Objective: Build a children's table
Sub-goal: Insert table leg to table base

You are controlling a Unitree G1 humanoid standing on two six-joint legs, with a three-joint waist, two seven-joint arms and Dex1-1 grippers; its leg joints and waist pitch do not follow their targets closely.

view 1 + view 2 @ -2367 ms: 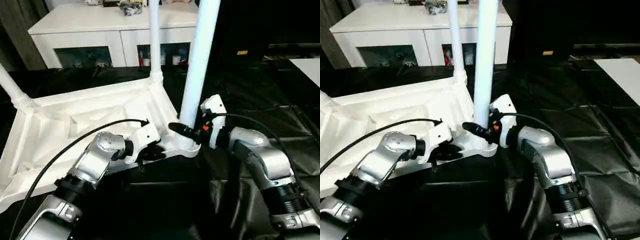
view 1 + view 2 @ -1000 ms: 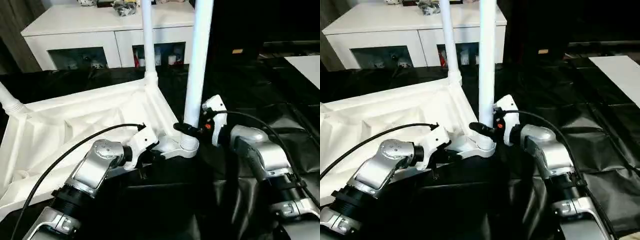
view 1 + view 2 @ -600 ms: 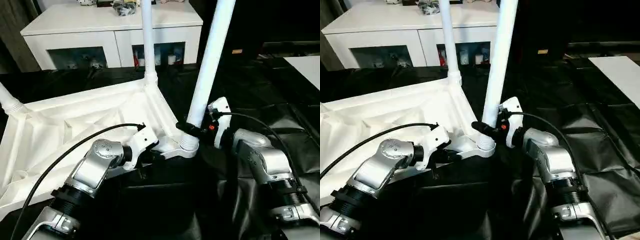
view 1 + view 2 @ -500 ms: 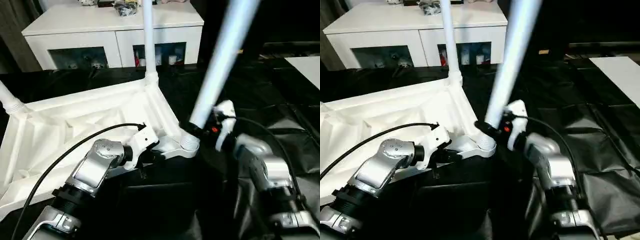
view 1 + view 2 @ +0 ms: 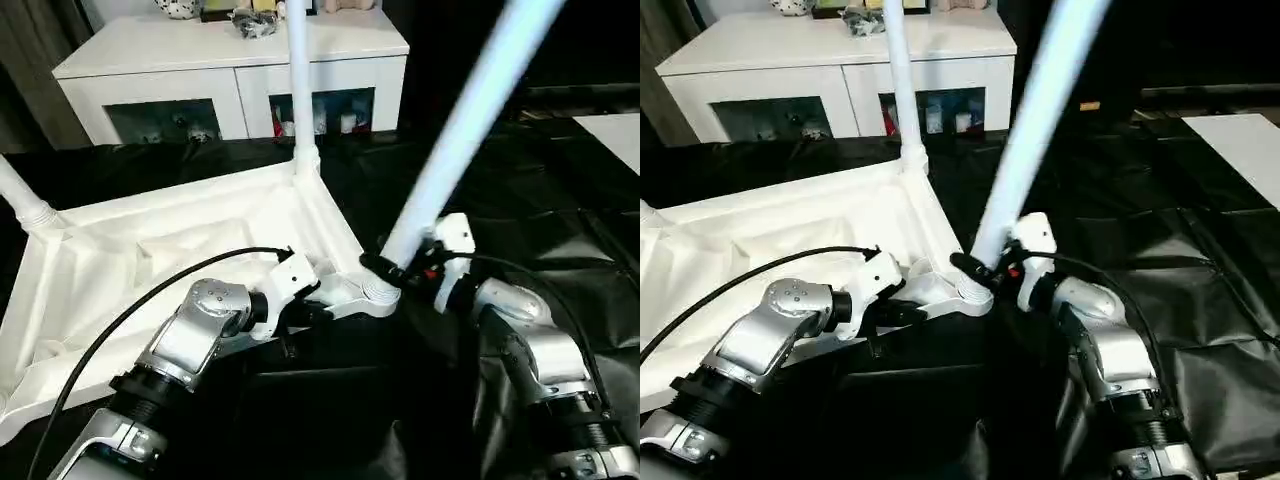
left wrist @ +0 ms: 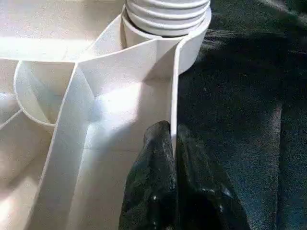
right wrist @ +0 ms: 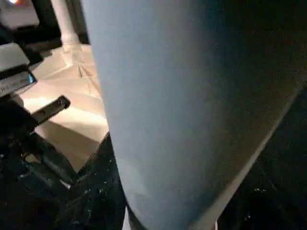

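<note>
The white tabletop [image 5: 150, 250] lies upside down on black cloth, ribs up. One leg [image 5: 298, 80] stands upright in the far corner socket, and another [image 5: 20, 195] rises at the left corner. A third leg [image 5: 460, 120] leans steeply to the right, its lower end [image 6: 165, 17] just out of the ribbed near right corner socket [image 5: 372, 291]. My right gripper [image 5: 385, 268] is shut on this leg just above the socket, with the tube [image 7: 182, 110] close before a black finger [image 7: 91, 191]. My left gripper [image 6: 171, 136] is shut on the tabletop's rim wall beside that socket.
A white glass-door cabinet [image 5: 230, 60] stands behind the table with small items on top. Crinkled black cloth [image 5: 520, 200] covers the floor to the right. A white sheet's corner [image 5: 615, 130] shows at the right edge. A black cable [image 5: 200, 270] loops over my left forearm.
The leg in my right gripper has tipped from upright to a steep lean to the right, my right wrist turning with it. My left gripper still pinches the rim.
</note>
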